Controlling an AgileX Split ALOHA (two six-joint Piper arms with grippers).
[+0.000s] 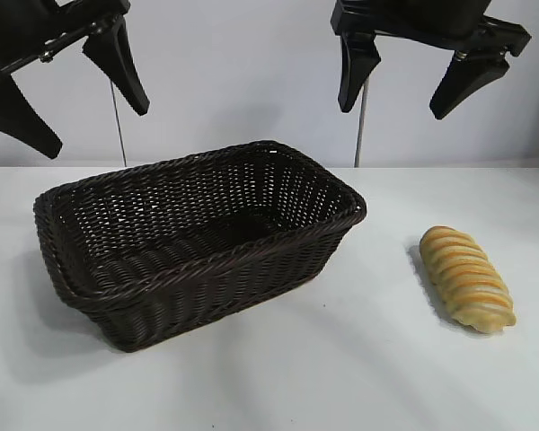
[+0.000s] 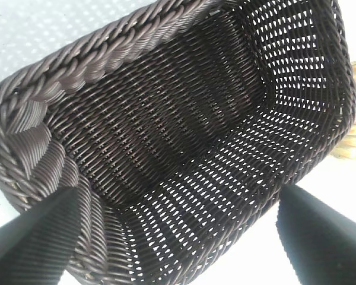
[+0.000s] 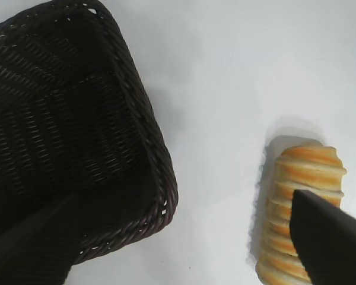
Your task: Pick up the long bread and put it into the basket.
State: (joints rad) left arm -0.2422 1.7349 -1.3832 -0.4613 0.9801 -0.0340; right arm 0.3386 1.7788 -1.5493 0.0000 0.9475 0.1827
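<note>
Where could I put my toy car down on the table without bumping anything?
The widest bare patch is the white table at the front, below the basket and the long bread. There is also a clear strip between the basket and the bread. The basket's inside looks empty too. The left gripper and right gripper hang open overhead at the back.

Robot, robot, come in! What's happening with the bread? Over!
Left pincer open, high over the basket. Right pincer open, up above the long bread. Bread on the table beside the empty basket. Nothing blocking.
</note>
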